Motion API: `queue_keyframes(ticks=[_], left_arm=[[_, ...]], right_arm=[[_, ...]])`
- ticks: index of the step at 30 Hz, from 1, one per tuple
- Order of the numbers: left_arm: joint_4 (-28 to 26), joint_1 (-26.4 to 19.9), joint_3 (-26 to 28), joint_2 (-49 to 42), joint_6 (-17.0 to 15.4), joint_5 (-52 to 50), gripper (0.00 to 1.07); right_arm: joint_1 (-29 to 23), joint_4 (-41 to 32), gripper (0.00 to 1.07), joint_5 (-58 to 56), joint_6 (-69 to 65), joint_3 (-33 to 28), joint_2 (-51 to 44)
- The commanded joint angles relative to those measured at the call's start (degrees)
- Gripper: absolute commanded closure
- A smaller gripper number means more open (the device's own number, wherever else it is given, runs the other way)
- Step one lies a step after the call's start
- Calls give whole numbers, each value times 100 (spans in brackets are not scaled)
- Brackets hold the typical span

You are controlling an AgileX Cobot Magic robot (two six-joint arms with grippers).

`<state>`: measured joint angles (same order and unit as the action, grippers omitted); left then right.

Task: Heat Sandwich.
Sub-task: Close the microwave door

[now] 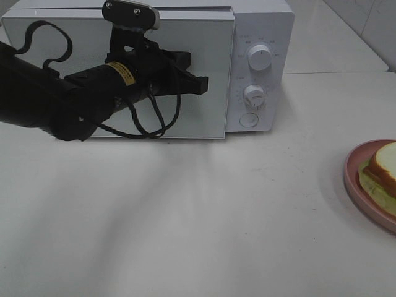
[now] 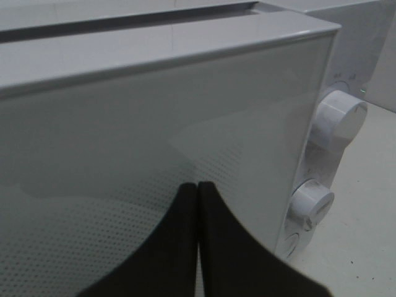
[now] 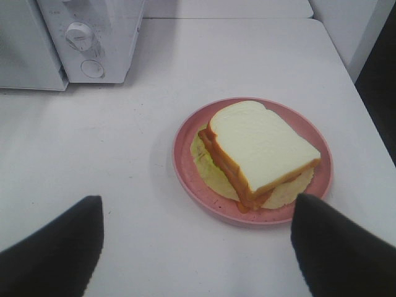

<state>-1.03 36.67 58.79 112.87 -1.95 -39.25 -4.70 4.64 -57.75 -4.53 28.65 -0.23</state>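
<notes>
The sandwich [image 3: 263, 148], thick white bread with a tan crust and pale filling, lies on a round pink plate [image 3: 185, 161] on the white table. In the high view, sandwich [image 1: 383, 167] and plate [image 1: 354, 179] sit at the right edge, partly cut off. My right gripper [image 3: 198, 204] hangs open just before the plate, with nothing between its fingers; the high view does not show it. My left gripper [image 1: 204, 85] is shut and empty. Its tips [image 2: 197, 185] point at the door of the white microwave [image 1: 185, 62], close to the door's right side.
The microwave's door looks slightly open. Its control panel on the right carries two knobs [image 1: 260, 55] [image 1: 254, 94] and a round button [image 1: 249, 120]. The left arm and its cables stretch across the door's front. The table's right edge [image 3: 371, 124] runs just beyond the plate.
</notes>
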Motion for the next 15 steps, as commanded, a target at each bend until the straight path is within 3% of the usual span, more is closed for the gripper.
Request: queue_keyframes(ticks=[1,15], left_arm=[[-275,-34,372,183,17,-17,107],[-292,-34,1329,659,69,390,107]], right_arm=[[52,17,32,74,69,0,-155],[52,17,32,74,63,0,-155]])
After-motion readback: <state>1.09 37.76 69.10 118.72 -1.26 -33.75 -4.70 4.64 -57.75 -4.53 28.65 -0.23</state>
